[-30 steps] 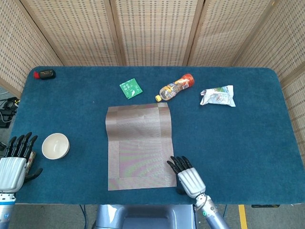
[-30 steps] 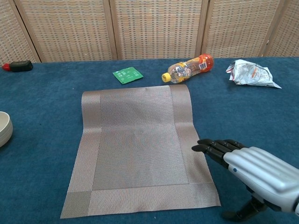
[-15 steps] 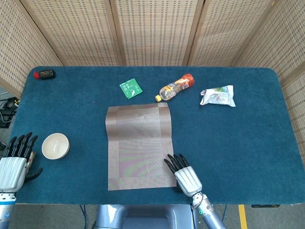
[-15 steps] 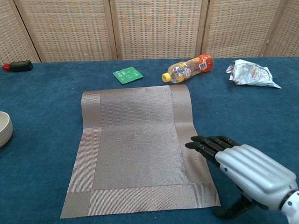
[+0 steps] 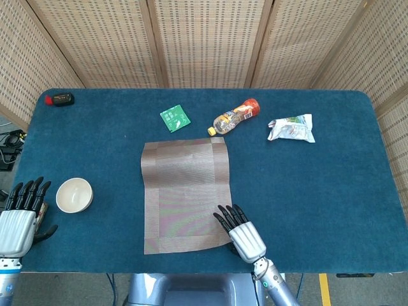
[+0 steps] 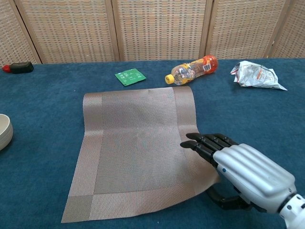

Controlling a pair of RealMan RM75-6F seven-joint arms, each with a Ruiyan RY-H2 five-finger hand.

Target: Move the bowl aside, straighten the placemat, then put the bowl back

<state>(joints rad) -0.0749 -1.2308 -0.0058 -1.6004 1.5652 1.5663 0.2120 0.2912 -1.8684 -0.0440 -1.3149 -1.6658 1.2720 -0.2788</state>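
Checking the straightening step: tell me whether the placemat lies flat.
Not flat: the placemat's near right corner curls up under the right hand.

A table covered in dark blue felt (image 5: 331, 191) is carrying a brown woven placemat (image 5: 182, 185) just left of the right hand (image 5: 242, 234). Beyond it are lying a small green packet (image 5: 174, 118), a clear orange-labelled plastic bottle (image 5: 234, 116), a crumpled white wrapper (image 5: 291, 128) and, far left, a small black-and-red object (image 5: 60, 99), possibly a marker. A white round bowl (image 5: 74, 195) is sitting beside the left hand (image 5: 19, 217).
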